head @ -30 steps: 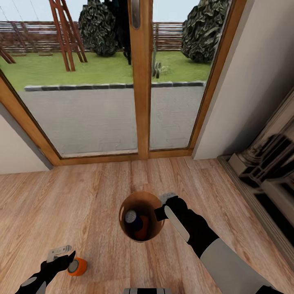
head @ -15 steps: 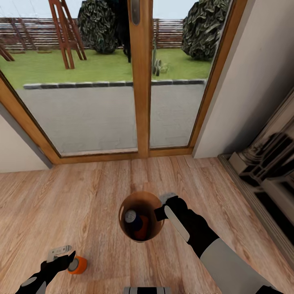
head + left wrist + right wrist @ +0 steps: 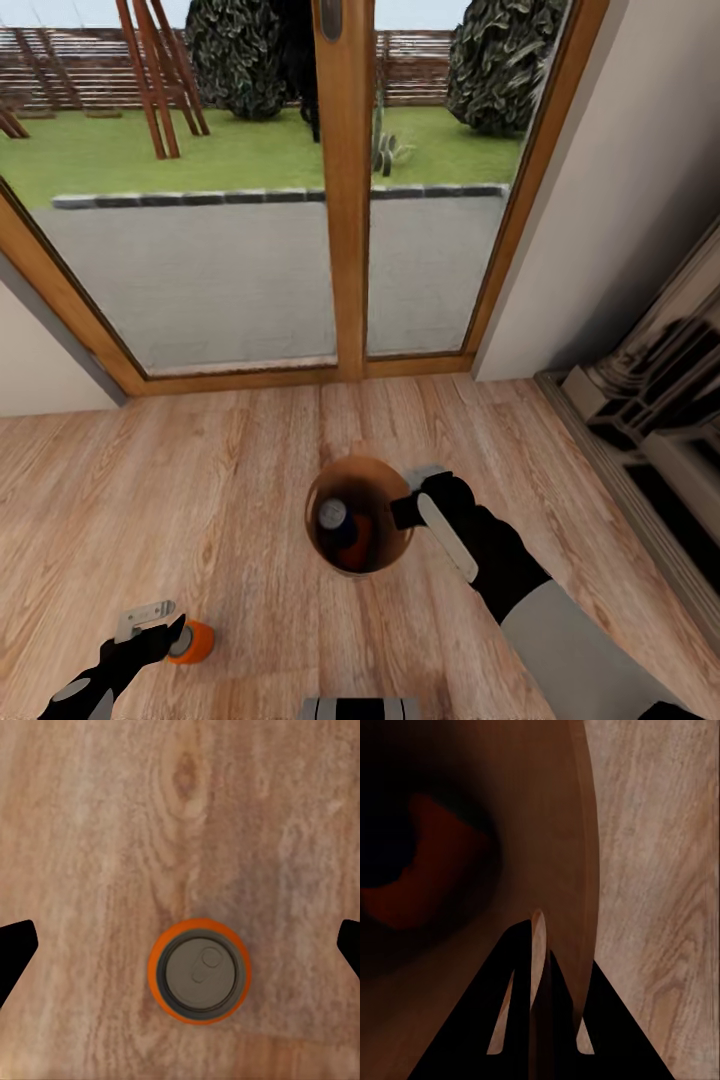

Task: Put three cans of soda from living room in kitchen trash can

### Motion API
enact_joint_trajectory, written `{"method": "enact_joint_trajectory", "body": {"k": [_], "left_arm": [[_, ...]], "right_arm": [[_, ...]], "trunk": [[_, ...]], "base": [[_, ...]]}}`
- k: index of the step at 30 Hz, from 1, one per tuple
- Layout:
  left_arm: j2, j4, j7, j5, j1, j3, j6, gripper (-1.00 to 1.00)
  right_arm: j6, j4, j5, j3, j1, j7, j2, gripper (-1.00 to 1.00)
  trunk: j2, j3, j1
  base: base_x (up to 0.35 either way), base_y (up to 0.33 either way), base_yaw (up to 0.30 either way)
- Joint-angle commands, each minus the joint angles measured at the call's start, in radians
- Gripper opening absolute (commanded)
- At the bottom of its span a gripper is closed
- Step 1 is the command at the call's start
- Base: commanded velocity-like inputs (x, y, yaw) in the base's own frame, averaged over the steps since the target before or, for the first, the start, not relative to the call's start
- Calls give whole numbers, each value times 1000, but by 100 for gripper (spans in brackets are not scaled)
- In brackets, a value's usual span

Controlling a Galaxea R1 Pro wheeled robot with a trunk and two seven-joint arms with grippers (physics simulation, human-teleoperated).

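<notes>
The tash can (image 3: 372, 478), a small bucket with a copper-brown inside, hangs over the wood floor with my right gripper (image 3: 408, 508) shut on its rim. Two of the cans of soda lie inside it, a blue one (image 3: 333, 517) and an orange one (image 3: 354, 552). In the right wrist view the fingers (image 3: 514, 1020) pinch the bucket wall (image 3: 547, 832), and the orange can (image 3: 420, 877) shows deep inside. A third can of soda (image 3: 191, 642), orange, stands on the floor. My left gripper (image 3: 160, 622) is right beside it, open. The left wrist view looks straight down on this can (image 3: 199, 970), which is between the wide-apart fingertips (image 3: 15, 949).
Wood-framed glass doors (image 3: 345, 200) stand ahead, with a garden beyond. A pale wall (image 3: 620, 200) and the dark ornate fireplace surround (image 3: 660, 400) close off the right side. Wood floor (image 3: 200, 480) stretches between me and the doors.
The whole picture has shifted slightly as the camera moved. My right gripper has carried the bucket a little to the right. The left gripper and floor can keep their places.
</notes>
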Motion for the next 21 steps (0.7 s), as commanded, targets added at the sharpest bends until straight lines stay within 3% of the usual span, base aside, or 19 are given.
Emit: {"method": "enact_joint_trajectory", "body": {"k": [1, 6, 21], "left_arm": [[0, 0, 0, 0, 0, 0, 0, 100], [-1, 0, 0, 0, 0, 0, 0, 100], [-1, 0, 0, 0, 0, -13, 0, 100]], "right_arm": [[-4, -11, -26, -2, 0, 5, -4, -100], [-3, -56, -26, -7, 0, 5, -18, -100], [-2, -69, -26, -13, 0, 5, -22, -100]], "trunk": [[0, -2, 0], [0, -10, 0], [0, -34, 0]], "base": [[0, 0, 0], [0, 0, 0], [0, 0, 0]]}}
